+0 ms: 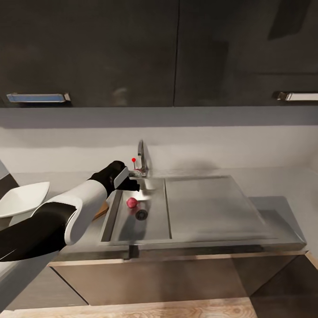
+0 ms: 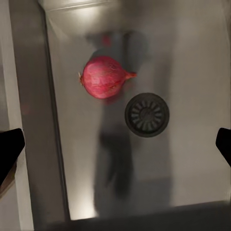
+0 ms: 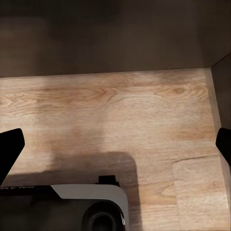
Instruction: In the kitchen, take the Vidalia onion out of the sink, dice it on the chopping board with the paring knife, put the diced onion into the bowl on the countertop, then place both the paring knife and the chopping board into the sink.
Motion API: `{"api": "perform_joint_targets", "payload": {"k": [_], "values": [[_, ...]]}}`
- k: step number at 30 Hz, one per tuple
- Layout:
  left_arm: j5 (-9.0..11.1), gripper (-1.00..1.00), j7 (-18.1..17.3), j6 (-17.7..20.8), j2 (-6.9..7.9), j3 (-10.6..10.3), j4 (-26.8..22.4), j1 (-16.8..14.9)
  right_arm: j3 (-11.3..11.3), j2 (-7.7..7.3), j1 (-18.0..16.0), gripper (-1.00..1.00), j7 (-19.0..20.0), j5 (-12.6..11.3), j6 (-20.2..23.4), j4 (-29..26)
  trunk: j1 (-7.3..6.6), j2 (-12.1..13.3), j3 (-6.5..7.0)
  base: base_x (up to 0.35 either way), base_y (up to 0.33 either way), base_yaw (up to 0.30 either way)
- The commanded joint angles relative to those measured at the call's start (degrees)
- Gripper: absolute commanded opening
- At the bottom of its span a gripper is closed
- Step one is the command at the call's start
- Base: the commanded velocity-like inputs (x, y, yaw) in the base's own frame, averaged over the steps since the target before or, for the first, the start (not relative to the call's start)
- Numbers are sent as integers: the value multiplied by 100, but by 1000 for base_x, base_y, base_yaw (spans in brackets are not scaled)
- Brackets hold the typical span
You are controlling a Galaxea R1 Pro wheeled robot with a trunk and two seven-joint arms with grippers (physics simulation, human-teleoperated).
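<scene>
Left gripper [image 1: 132, 184] hangs over the stainless-steel sink [image 1: 115, 221], fingers spread wide, empty. Pinkish-red onion [image 2: 105, 77] beside round drain [image 2: 147, 114]. White squarish bowl [image 1: 22, 199] beside arm. Right gripper [image 3: 115, 144] fingers spread above wood-plank floor [image 3: 125, 106].

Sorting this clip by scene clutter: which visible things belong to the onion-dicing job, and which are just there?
Job:
onion in the sink
bowl
chopping board, a sliver behind the arm
countertop
left gripper, open above the basin

Just there:
tap
drainboard
upper cabinets
wood floor
</scene>
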Motion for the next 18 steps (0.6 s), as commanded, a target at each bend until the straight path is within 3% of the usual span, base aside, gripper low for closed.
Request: {"api": "perform_joint_targets", "payload": {"k": [1,18], "values": [[62,100,41,23,1,-34,-7,-4,0,0,-4,100,-11,0,-17,2,4,-12,-20,105,4,0],[61,100,39,14,-4,-34,70,30,0,0,-4,100,-11,0,-17,2,4,-12,-155,103,-46,0]]}}
